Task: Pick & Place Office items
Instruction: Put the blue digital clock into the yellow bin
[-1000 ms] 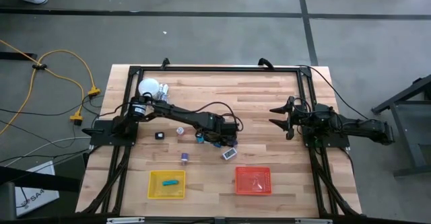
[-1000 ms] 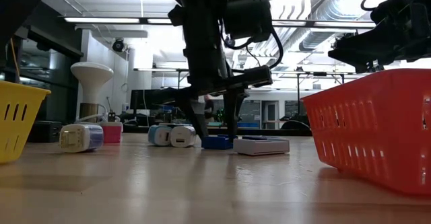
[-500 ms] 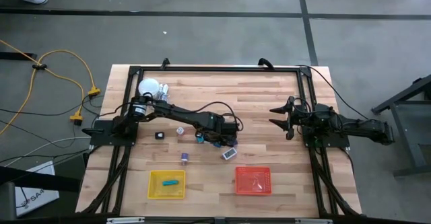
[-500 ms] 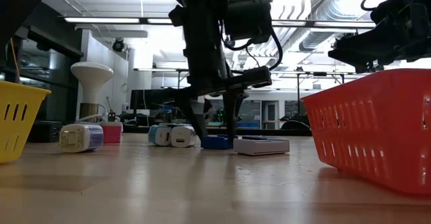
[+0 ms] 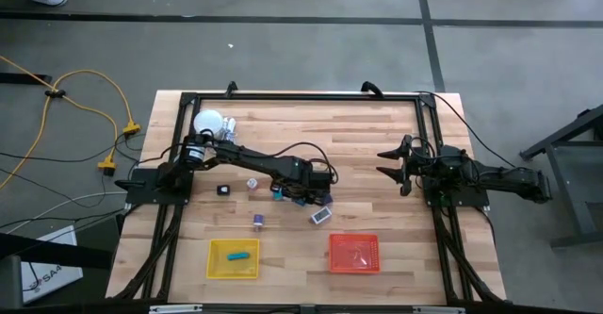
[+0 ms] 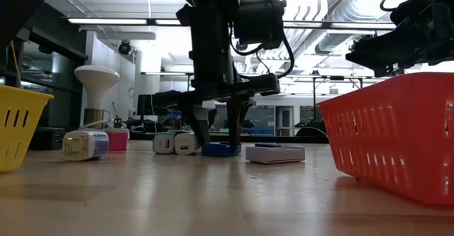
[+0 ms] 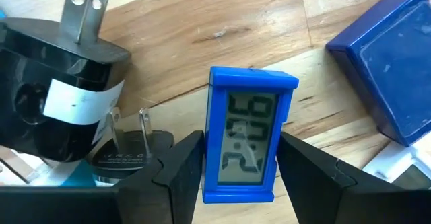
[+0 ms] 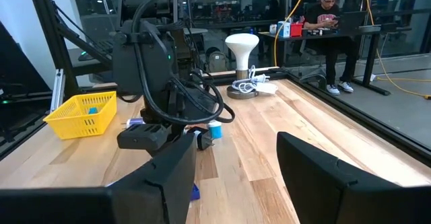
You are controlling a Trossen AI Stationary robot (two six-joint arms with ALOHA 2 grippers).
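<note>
clock: small blue clock (image 7: 244, 143) lying flat on the table (image 5: 377, 135) mid-board, right between the left gripper (image 7: 232, 173) fingers (image 7: 180, 173); digits on the face, looks like "2:26" but not sure

grip: fingers either side of the clock, hard to say if touching yet, so not gripped as far as can be told; probably best to stay centred on the narrow sides, close slowly, lift straight up

watch out: black plug adapter (image 7: 57, 93) with metal prongs just beside, plus a dark blue box (image 7: 394, 66) on the other side; easy to nudge either on the way up

labels: white sticker on the adapter, print too small to read; faint embossed text on a second black plug (image 7: 131, 150), unreadable

drop spot: yellow tray (image 5: 234, 258) near the front edge already holds one teal bit, orange tray (image 5: 353, 253) next to it; likely one of those

other bits: purple-and-white plug adapter, black block (image 5: 223, 190), white-and-blue item (image 5: 321, 216) scattered nearby

far side: right gripper (image 5: 388, 163) parked well apart, fingers spread, nothing in them
</note>
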